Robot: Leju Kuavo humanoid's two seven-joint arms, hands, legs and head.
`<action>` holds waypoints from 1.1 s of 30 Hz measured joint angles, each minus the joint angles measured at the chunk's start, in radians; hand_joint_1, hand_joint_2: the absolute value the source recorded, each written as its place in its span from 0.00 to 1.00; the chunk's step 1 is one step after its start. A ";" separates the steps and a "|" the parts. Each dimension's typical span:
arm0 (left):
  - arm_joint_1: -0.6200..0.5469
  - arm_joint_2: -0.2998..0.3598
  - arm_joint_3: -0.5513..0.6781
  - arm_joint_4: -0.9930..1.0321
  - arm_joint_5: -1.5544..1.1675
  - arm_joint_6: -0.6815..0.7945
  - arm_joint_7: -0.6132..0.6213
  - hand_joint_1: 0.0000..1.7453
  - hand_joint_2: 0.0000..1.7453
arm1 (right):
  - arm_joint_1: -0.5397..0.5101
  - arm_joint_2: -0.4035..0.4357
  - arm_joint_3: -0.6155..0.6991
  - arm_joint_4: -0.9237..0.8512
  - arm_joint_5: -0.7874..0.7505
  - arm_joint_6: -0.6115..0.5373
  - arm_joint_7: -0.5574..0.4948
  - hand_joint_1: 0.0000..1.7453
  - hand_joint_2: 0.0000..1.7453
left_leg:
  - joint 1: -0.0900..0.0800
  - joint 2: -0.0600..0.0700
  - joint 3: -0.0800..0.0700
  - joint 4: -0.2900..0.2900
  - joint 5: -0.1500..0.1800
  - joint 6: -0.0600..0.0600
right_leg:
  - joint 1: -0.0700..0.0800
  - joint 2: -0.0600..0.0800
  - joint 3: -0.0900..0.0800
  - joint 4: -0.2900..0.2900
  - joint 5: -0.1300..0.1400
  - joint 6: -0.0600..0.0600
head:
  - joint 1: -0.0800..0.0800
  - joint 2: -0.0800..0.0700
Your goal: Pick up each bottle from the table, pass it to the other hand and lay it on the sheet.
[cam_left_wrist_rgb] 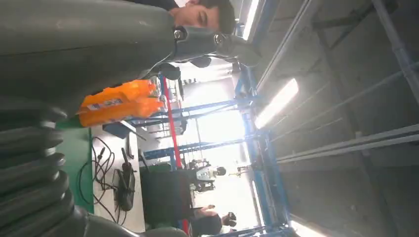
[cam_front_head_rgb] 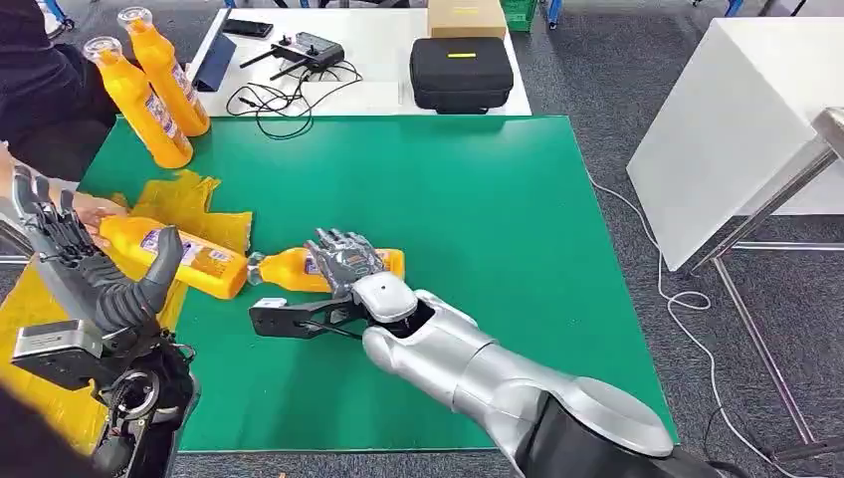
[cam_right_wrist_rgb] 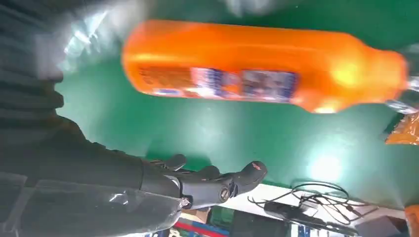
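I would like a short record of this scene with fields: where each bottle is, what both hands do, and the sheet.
standing bottles: two, upright at the mat's far left corner
bottle on sheet: lying on the yellow sheet, a person's hand at its neck
bottle on mat: lying on the green mat
right hand: over that bottle, grip unclear
left hand: raised, open, empty

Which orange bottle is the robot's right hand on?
The bottle lying on the green mat, under the right hand. Another lies on the yellow sheet; two stand.

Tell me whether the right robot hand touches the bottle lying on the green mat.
Cannot tell. In the head view the right robot hand overlaps the bottle; no view shows contact.
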State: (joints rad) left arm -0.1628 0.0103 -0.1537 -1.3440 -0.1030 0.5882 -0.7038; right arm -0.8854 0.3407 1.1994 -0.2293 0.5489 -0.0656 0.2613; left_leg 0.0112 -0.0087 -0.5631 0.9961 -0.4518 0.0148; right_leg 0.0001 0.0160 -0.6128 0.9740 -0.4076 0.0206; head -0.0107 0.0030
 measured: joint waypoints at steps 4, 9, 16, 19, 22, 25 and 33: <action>-0.021 0.000 -0.008 0.018 0.000 0.006 0.000 0.00 1.00 | 0.000 -0.002 -0.006 0.000 0.004 0.004 0.001 0.00 1.00 | 0.000 0.000 0.000 0.000 0.000 0.000 | 0.000 0.000 0.000 0.000 0.000 0.000 | 0.000 0.000; -0.036 0.000 -0.010 0.034 0.009 0.018 0.000 0.00 1.00 | 0.001 -0.006 -0.007 0.002 0.020 0.022 0.001 0.00 1.00 | 0.000 0.000 0.000 0.000 0.000 0.000 | 0.000 0.000 0.000 0.000 0.000 0.000 | 0.000 0.000; -0.038 0.006 -0.016 0.041 0.022 0.019 0.000 0.00 1.00 | 0.019 -0.027 -0.007 0.007 0.053 0.048 0.001 0.00 1.00 | 0.000 0.000 0.000 0.000 0.000 0.000 | 0.000 0.000 0.000 0.000 0.000 0.000 | 0.000 0.000; -0.031 0.011 -0.016 0.040 0.023 0.024 0.000 0.00 1.00 | 0.027 -0.043 -0.007 0.008 0.060 0.049 0.001 0.00 1.00 | 0.000 0.000 0.000 0.000 0.000 0.000 | 0.000 0.000 0.000 0.000 0.000 0.000 | 0.000 0.000; -0.022 0.016 -0.015 0.037 0.023 0.029 0.000 0.00 1.00 | 0.032 -0.059 -0.007 0.011 0.065 0.051 0.001 0.00 1.00 | 0.000 0.000 0.000 0.000 0.000 0.000 | 0.000 0.000 0.000 0.000 0.000 0.000 | 0.000 0.000; -0.011 0.019 -0.013 0.032 0.023 0.028 0.000 0.00 1.00 | 0.036 -0.079 -0.007 0.013 0.068 0.053 0.001 0.00 1.00 | 0.000 0.000 0.000 0.000 0.000 0.000 | 0.000 0.000 0.000 0.000 0.000 0.000 | 0.000 0.000; -0.013 0.021 -0.007 0.031 0.022 0.016 0.000 0.00 1.00 | 0.055 -0.126 -0.033 0.016 0.068 0.053 0.008 0.00 1.00 | 0.000 0.000 0.000 0.000 0.000 0.000 | 0.000 0.000 0.000 0.000 0.000 0.000 | 0.000 0.000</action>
State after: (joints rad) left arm -0.1761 0.0313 -0.1610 -1.3134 -0.0813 0.6046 -0.7034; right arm -0.8309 0.2144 1.1665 -0.2129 0.6172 -0.0130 0.2689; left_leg 0.0111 -0.0088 -0.5631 0.9962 -0.4518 0.0148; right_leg 0.0000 0.0159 -0.6127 0.9740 -0.4075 0.0207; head -0.0111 0.0030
